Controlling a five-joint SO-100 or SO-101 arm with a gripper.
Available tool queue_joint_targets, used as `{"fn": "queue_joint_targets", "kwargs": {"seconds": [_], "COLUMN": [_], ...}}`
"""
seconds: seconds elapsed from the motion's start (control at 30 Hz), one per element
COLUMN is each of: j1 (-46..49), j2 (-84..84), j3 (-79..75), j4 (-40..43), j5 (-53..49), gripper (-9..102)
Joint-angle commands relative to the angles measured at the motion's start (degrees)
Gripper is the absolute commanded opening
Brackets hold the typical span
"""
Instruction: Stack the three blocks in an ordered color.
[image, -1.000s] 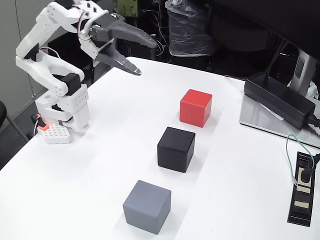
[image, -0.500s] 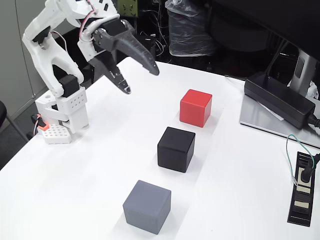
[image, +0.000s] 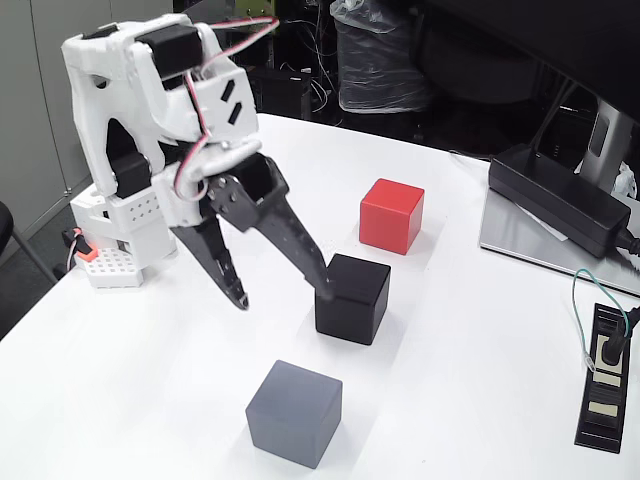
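Note:
Three cubes sit in a diagonal row on the white table (image: 460, 350): the red block (image: 392, 215) farthest, the black block (image: 353, 298) in the middle, the slate grey block (image: 295, 413) nearest. My gripper (image: 284, 296) hangs open just left of the black block, fingers pointing down and spread wide. One dark fingertip (image: 322, 283) overlaps the black block's upper left edge; whether it touches cannot be told. The other fingertip (image: 240, 300) is over bare table. Nothing is held.
The arm's white base (image: 125, 225) stands at the table's left edge. A long black power brick (image: 560, 200) lies at the right on a grey slab, with a black power strip (image: 603, 378) and cable near the right edge. Dark clutter sits behind the table.
The arm has swung down and forward from high at the back left. The open gripper dropped toward the table and now sits beside the black block. The blocks have not moved.

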Motion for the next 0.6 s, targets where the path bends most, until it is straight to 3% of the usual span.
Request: {"fn": "queue_joint_targets", "kwargs": {"seconds": [0.0,0.57], "j1": [0.5,5.0], "j2": [-5.5,-12.6], "j3": [-2.5,-2.6], "j4": [-5.5,-7.8], "j5": [-2.0,-4.5], "gripper": [31,32]}}
